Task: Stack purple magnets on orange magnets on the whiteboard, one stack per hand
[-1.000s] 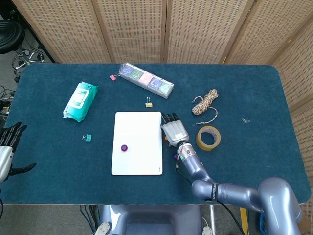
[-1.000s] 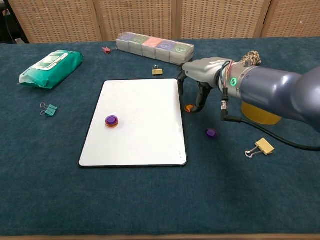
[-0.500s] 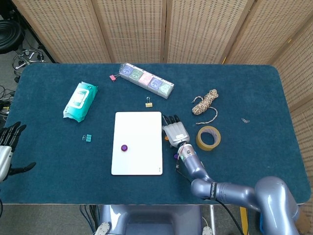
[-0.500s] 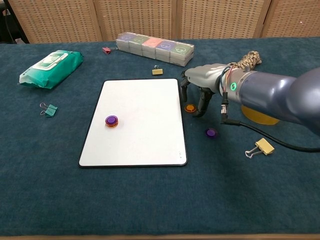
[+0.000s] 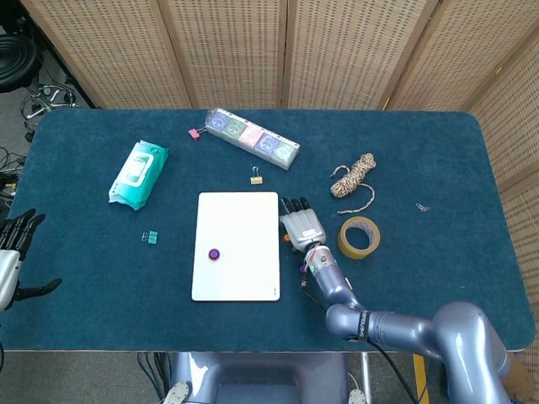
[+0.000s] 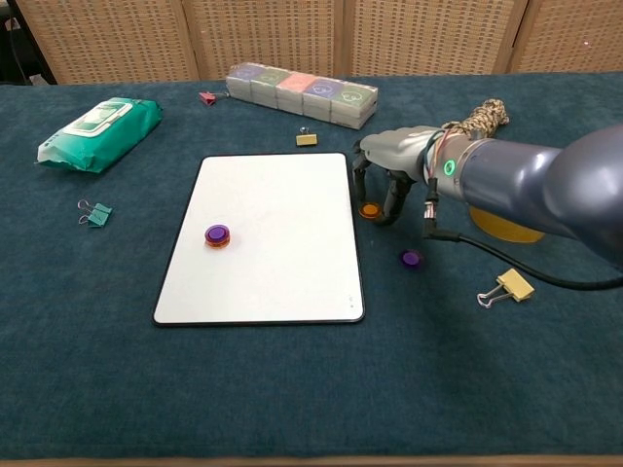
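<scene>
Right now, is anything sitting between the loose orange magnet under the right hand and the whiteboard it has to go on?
Nothing visible. The orange magnet lies on the cloth just off the whiteboard's right edge, under the right hand's fingers, with only bare cloth between magnet and board.

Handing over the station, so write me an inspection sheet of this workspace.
Surface: blue table, bearing the whiteboard.
Job's things: finished stack on the board; orange magnet and purple magnet lie on the cloth to its right.
Clutter: wipes pack, box row, tape roll, rope, binder clips.
Hands: right hand arched over the orange magnet, grip unclear; left hand off the table, fingers spread.
Cables: black lead from the right wrist.
Surroundings: wicker screens.
</scene>
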